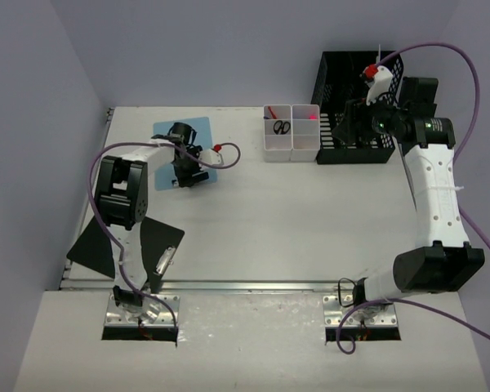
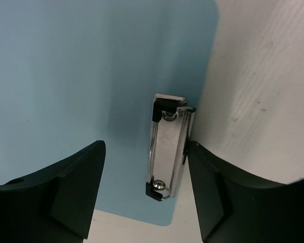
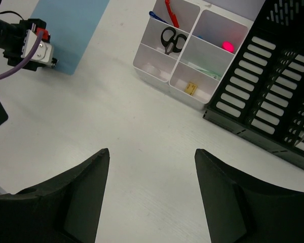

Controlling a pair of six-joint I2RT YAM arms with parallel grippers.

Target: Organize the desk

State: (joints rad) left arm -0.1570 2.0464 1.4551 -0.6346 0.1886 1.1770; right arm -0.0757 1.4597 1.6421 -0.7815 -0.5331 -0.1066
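The off-white desk (image 1: 294, 220) carries a light blue clipboard (image 1: 173, 135) at its far left. My left gripper (image 1: 189, 173) hovers low over that board's near edge. In the left wrist view the jaws (image 2: 146, 152) stand open astride the board's metal clip (image 2: 168, 149). The right finger (image 2: 218, 192) is right beside the clip and the left finger (image 2: 66, 192) is well apart from it. My right gripper (image 1: 361, 114) is raised by the black rack. It is open (image 3: 152, 154), with only bare desk (image 3: 116, 116) showing between its fingers.
White compartment bins (image 1: 292, 131) hold scissors (image 3: 171, 39), a red pen (image 3: 171, 12) and small bits. A black mesh file rack (image 1: 355, 106) stands to their right. A black clipboard (image 1: 122, 245) lies at the near left, beside the metal rail (image 1: 245, 286).
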